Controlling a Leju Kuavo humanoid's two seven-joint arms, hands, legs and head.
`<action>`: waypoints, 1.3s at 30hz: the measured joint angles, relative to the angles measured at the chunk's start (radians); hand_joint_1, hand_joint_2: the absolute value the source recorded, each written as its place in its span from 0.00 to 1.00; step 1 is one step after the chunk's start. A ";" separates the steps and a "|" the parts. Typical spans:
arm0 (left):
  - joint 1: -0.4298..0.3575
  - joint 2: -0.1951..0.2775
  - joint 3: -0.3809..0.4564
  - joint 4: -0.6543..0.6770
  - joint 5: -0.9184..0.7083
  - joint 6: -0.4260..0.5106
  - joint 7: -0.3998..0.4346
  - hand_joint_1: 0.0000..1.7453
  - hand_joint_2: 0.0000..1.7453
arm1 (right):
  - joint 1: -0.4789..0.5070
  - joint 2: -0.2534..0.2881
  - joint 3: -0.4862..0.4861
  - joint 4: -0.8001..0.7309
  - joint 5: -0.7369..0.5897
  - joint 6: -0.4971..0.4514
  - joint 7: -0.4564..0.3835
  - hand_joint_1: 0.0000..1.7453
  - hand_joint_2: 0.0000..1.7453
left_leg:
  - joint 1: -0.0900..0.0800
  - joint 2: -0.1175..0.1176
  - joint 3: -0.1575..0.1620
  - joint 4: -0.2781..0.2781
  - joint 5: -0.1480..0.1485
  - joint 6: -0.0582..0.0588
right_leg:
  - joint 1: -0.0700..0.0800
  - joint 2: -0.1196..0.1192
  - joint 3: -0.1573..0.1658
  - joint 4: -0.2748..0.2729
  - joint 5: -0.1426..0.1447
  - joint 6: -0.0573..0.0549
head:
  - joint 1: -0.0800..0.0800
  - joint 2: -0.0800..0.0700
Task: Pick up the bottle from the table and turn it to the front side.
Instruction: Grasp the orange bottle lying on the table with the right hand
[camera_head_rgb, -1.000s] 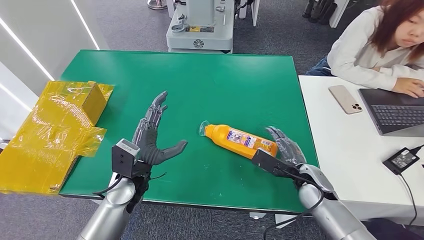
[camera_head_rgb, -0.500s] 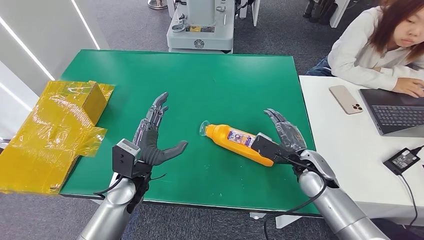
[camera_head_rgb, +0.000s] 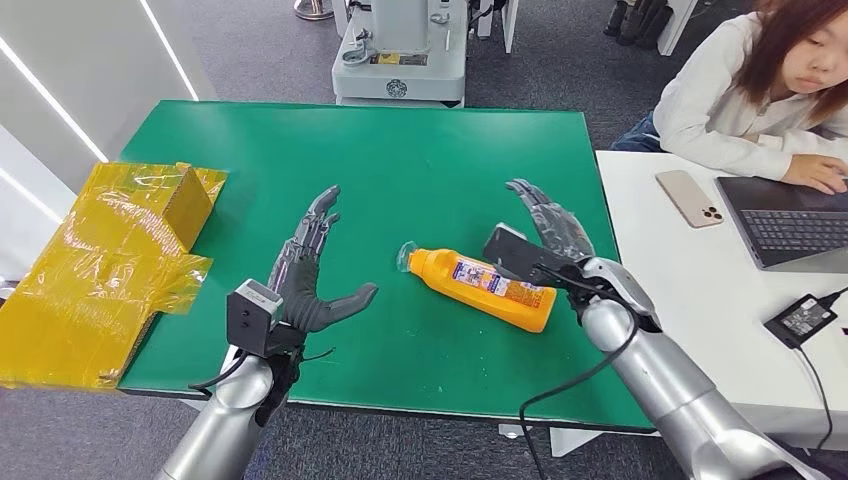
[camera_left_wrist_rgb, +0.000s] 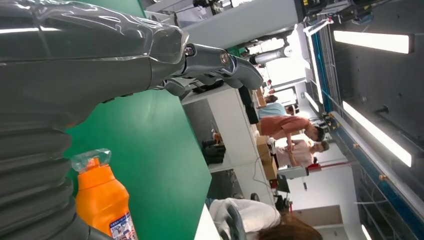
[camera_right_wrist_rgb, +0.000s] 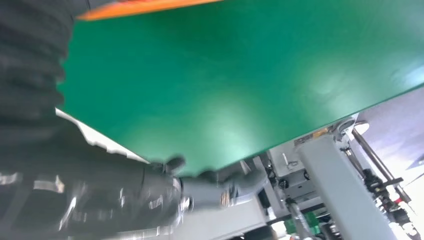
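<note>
On the green surface (camera_head_rgb: 400, 160), one orange bottle (camera_head_rgb: 482, 285) lies flat; the right robot hand (camera_head_rgb: 548, 240) (fingers spread, empty) has risen past it, while the left robot hand (camera_head_rgb: 310, 275) stays spread.

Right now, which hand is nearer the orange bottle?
Right. The right hand hovers open beside the orange bottle, at its base end; the left hand is apart, off its cap end.
</note>
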 joint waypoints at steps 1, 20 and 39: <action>-0.001 0.000 0.000 0.000 0.000 -0.001 0.000 0.00 1.00 | -0.003 0.003 0.002 0.004 0.001 0.002 0.002 0.00 1.00 | 0.000 0.000 0.000 0.000 0.000 0.000 | 0.000 0.000 0.000 0.000 0.000 0.000 | 0.000 0.000; -0.024 -0.006 -0.015 0.033 0.019 0.000 0.015 0.00 1.00 | -0.178 0.194 0.224 0.419 0.016 0.173 0.027 0.00 1.00 | 0.000 -0.002 -0.001 0.000 0.001 -0.001 | 0.000 -0.002 0.000 -0.001 0.000 0.000 | 0.001 0.000; 0.036 0.002 -0.009 0.034 0.011 0.022 0.002 0.00 1.00 | -0.206 0.156 0.287 0.436 0.058 0.211 0.075 0.00 1.00 | 0.000 -0.002 -0.001 0.000 0.001 -0.001 | 0.000 -0.002 0.000 -0.001 0.000 0.000 | 0.001 0.000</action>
